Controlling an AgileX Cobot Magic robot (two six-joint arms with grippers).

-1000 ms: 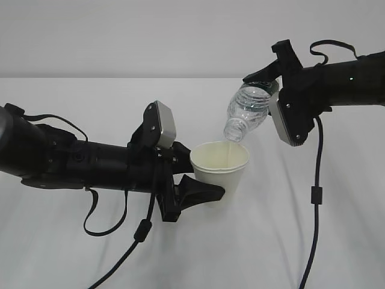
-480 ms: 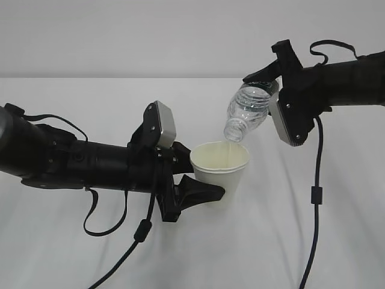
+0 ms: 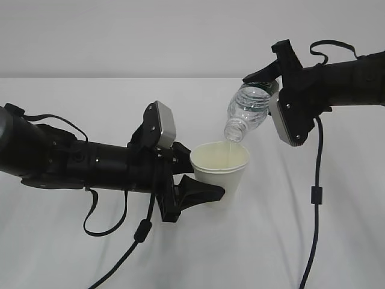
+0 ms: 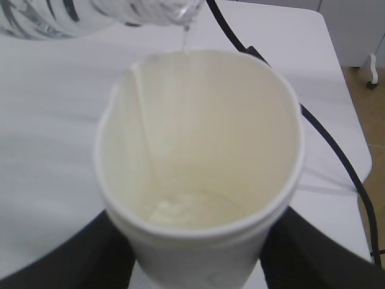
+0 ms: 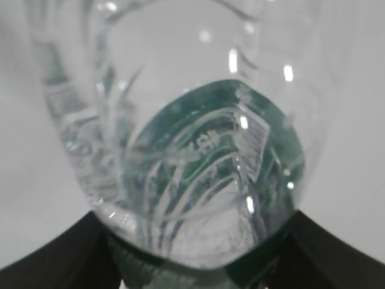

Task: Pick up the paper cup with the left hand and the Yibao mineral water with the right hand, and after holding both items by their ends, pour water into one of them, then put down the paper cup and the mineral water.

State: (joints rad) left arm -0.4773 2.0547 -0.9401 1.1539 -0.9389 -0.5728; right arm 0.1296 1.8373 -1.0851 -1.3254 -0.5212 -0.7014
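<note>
The left gripper [image 3: 201, 192] pinches the cup [image 3: 219, 171] low on its wall, holding it upright above the table [image 3: 337, 241]. The right gripper [image 3: 271, 81] clamps the bottle [image 3: 248, 111] by its base, tilted mouth-down just above the cup's far rim; a thin stream [image 4: 185, 41] falls into a shallow pool inside.

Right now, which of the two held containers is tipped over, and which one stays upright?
The Yibao mineral water is tipped, its mouth pointing down over the paper cup, which stands upright and receives the water.
</note>
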